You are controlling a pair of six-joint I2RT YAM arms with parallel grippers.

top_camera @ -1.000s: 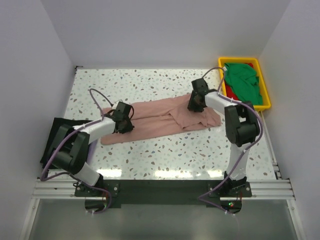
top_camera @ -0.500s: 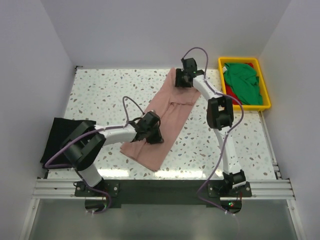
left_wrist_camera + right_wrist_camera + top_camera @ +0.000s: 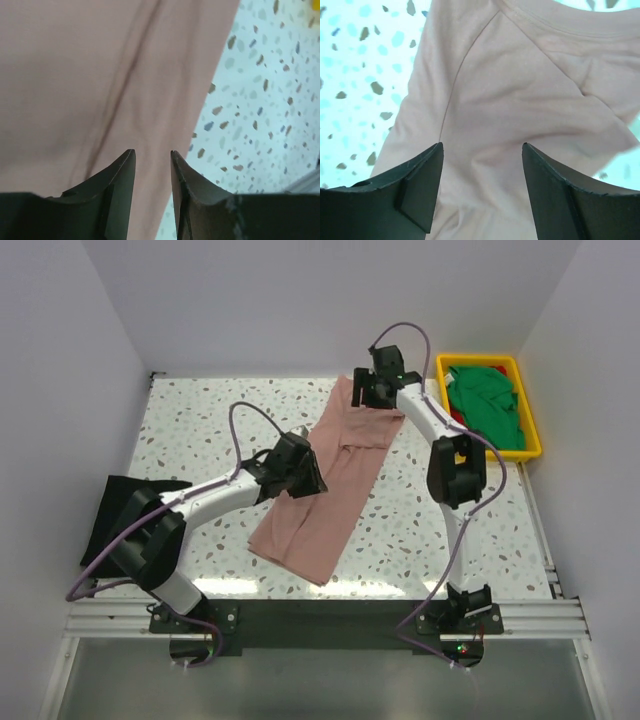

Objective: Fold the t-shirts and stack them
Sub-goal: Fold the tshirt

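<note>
Fingers [image 3: 115, 185] of the left gripper [image 3: 152, 155] are parted by a narrow gap, nothing between them, just above the dusty pink cloth t-shirt [image 3: 330, 480]. A second ago the shirt lay crosswise. Now it is spread lengthwise on the speckled white table [image 3: 200, 410], from far centre to near edge. At its collar end, the right gripper [image 3: 482, 147] is held wide apart and empty. The shirt is judged released and ready for folding.
</note>
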